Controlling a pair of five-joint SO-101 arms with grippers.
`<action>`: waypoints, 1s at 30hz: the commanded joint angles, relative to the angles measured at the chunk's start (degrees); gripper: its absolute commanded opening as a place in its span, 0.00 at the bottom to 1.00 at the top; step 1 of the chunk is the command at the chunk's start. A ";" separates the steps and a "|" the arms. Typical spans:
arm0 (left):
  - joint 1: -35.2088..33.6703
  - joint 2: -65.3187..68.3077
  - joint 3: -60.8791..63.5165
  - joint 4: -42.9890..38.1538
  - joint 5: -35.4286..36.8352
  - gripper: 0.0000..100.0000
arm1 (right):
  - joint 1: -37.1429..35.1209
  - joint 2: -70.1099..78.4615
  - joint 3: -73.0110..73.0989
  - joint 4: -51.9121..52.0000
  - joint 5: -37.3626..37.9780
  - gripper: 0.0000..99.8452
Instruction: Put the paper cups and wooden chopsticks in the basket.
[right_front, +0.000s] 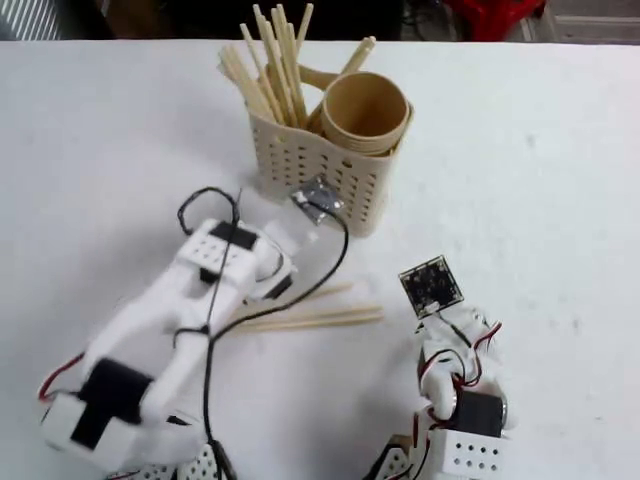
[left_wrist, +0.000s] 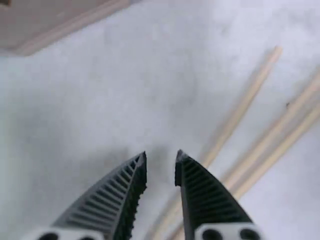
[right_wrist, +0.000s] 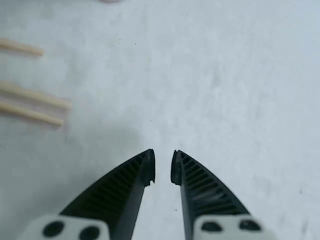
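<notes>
The cream perforated basket stands at the table's middle back. It holds stacked paper cups and a bunch of wooden chopsticks. Three more chopsticks lie flat on the table in front of it. My left arm hangs over their left ends. In the left wrist view, my left gripper is narrowly open and empty, just beside the loose chopsticks. My right gripper is narrowly open and empty above bare table, with the chopsticks' tips off to one side.
The white table has free room to the right and the left of the basket. A black cable loops from the left arm across the space in front of the basket. The right arm sits near the front edge.
</notes>
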 joint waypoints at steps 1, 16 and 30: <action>0.84 3.65 -4.84 1.67 -2.99 0.12 | -0.04 0.31 0.53 -0.48 0.35 0.07; 1.01 4.97 -5.45 2.90 -3.87 0.12 | -0.04 0.22 0.53 -0.48 0.35 0.07; 6.99 -4.18 0.26 3.08 -3.34 0.16 | 0.13 -0.13 0.53 -0.48 0.35 0.07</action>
